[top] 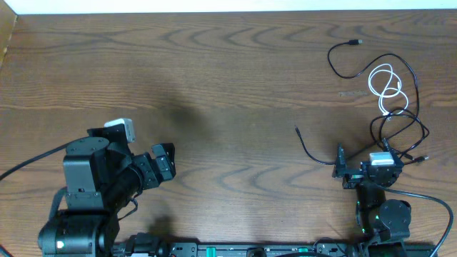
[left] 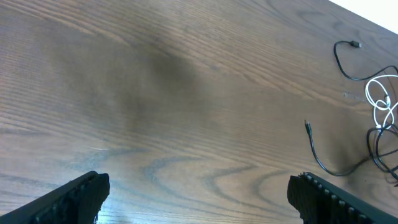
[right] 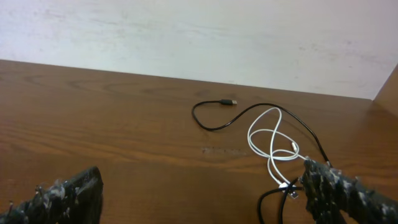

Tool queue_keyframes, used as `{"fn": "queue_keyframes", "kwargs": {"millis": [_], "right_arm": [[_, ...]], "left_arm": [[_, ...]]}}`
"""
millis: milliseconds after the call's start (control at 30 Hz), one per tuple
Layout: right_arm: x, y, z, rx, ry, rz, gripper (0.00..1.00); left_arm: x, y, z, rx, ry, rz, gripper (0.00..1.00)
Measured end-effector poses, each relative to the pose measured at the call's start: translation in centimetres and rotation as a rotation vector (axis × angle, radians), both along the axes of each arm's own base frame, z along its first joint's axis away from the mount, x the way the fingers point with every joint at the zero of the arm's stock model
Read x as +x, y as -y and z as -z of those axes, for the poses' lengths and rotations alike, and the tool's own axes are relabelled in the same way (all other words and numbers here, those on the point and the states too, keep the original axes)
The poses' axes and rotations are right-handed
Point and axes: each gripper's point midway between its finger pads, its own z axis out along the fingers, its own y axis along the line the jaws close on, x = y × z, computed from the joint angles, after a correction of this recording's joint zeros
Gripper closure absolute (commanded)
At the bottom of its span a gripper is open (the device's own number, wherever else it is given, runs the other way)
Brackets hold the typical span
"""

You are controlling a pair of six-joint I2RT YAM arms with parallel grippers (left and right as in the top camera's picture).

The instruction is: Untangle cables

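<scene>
Cables [top: 389, 100] on table's [top: 214, 78] right

Your left arm [top: 89, 178] is showing bulky matte black housings, with a pale grey block [top: 120, 130] sitting on top and a thick black wire [top: 28, 165] trailing from its side. Your right arm [top: 382, 207] is wearing black too, carrying a light grey patch [top: 382, 158] and glowing green lights [top: 365, 213]. On your left pincer [left: 198, 190] the fingers [left: 74, 198] are showing ribbed black faces. On your right pincer [right: 199, 193] the fingers [right: 65, 198] are looking rough and grey-speckled.
</scene>
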Motion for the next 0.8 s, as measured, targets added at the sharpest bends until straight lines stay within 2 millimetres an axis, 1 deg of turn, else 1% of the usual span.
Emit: {"fn": "queue_keyframes", "kwargs": {"millis": [133,200,433,567,800], "right_arm": [[0.0,0.0,0.0,0.0,0.0,0.0,0.01],[0.0,0.0,0.0,0.0,0.0,0.0,0.01],[0.0,0.0,0.0,0.0,0.0,0.0,0.01],[0.0,0.0,0.0,0.0,0.0,0.0,0.01],[0.0,0.0,0.0,0.0,0.0,0.0,0.01]], "left_arm": [[-1.0,0.0,0.3,0.0,0.033,-0.001,0.02],[-1.6,0.0,0.1,-0.001,0.066,-0.001,0.02],[-4.3,-0.1,-1.1,-0.002,0.212,-0.001,0.02],[-5.9,-0.1,-2.1,-0.003,0.305,-0.001,0.02],[-8.2,-0.1,-3.5,-0.004,0.434,-0.001,0.02]]}}
